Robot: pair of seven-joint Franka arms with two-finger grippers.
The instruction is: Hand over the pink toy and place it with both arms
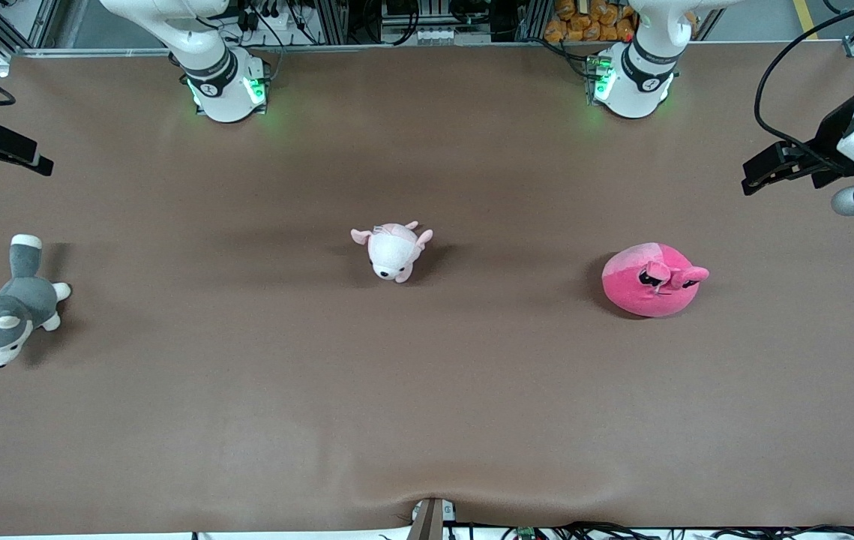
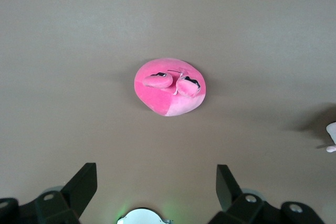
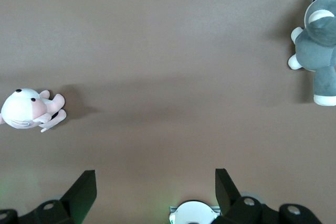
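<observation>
Pink toy (image 1: 651, 280): resting on the desk (image 1: 427, 390) toward the left arm's end, midway between the edges, untouched.
Left gripper (image 2: 156, 184): high over that end, fingers (image 2: 81, 184) spread, grasping nothing.
Right gripper (image 3: 155, 184): high over its own end, fingers released, waiting.
Method, as judged: descend centred, straddle the plush body, squeeze deep.
</observation>
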